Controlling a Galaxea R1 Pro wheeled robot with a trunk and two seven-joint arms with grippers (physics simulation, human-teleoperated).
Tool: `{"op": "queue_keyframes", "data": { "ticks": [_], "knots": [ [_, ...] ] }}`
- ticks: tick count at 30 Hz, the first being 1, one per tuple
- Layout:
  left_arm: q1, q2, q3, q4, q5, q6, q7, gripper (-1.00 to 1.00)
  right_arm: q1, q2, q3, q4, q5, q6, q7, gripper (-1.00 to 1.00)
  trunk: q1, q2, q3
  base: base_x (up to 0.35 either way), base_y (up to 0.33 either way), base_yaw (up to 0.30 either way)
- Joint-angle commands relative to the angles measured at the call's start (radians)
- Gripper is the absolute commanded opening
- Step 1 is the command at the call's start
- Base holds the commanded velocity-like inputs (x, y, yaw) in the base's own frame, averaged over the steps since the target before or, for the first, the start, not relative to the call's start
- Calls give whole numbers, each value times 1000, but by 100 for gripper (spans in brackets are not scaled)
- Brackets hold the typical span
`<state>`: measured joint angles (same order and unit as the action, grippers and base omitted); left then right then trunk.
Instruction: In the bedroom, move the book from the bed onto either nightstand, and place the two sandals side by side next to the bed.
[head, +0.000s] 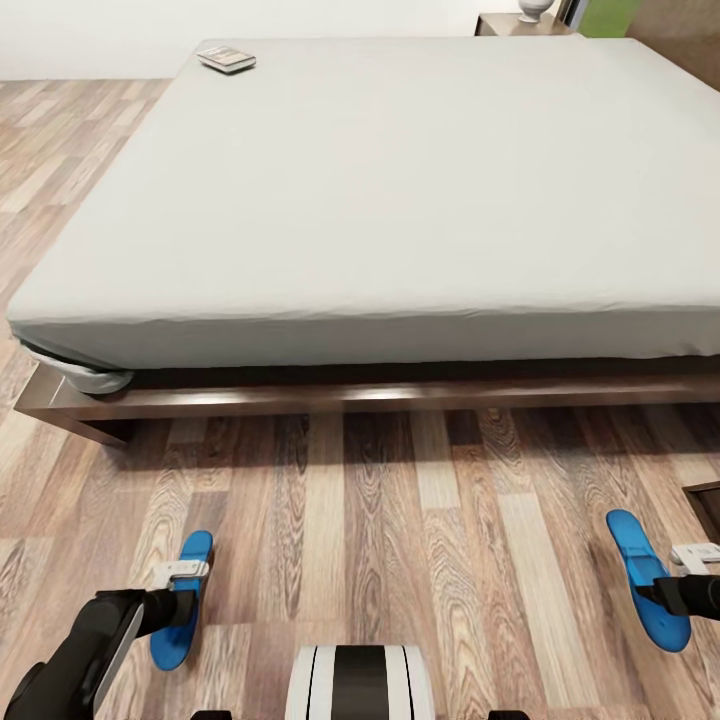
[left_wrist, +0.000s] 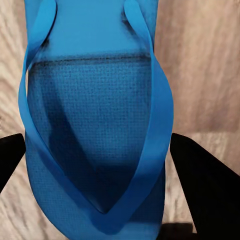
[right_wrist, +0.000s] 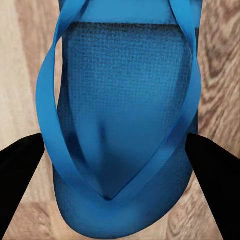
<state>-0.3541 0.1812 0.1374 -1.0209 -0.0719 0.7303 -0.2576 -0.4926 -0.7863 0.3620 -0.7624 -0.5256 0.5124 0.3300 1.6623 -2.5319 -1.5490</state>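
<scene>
The bed spreads across the head view, pale grey mattress on a dark wooden base. The small book lies at its far left corner. A nightstand peeks out behind the far edge. Low at the left, my left gripper is shut across one blue sandal. At the right, my right gripper is shut across the other sandal. In each wrist view a sandal sits between the black fingers, which touch its sides over wood floor.
A strip of wood-plank floor runs between me and the bed's base. A white vase stands on the nightstand. A dark furniture corner juts in at the right edge. My white base shows at the bottom.
</scene>
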Motion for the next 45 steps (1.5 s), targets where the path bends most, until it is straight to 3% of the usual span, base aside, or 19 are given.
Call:
{"op": "queue_keyframes", "data": {
  "ticks": [1,5,10,26,45],
  "knots": [
    [0,0,3,-2,-8,-6,-8,-100,-1,-1,4,0,-4,3,0,-100,0,0,-1,0,0,0],
    [0,0,7,-1,-7,-106,7,-100,-1,-1,5,0,-4,3,0,-100,0,0,-1,0,0,0],
    [0,0,6,2,-4,-166,111,-100,-1,-1,5,0,-4,3,0,-100,0,0,-1,0,0,0],
    [0,0,6,4,-4,-176,140,-100,-1,1,5,0,-3,3,0,-100,0,0,-1,2,112,0],
    [0,0,7,4,-3,-177,141,-100,0,2,5,0,-5,3,0,-100,0,0,-1,170,71,0]
  ]
}}
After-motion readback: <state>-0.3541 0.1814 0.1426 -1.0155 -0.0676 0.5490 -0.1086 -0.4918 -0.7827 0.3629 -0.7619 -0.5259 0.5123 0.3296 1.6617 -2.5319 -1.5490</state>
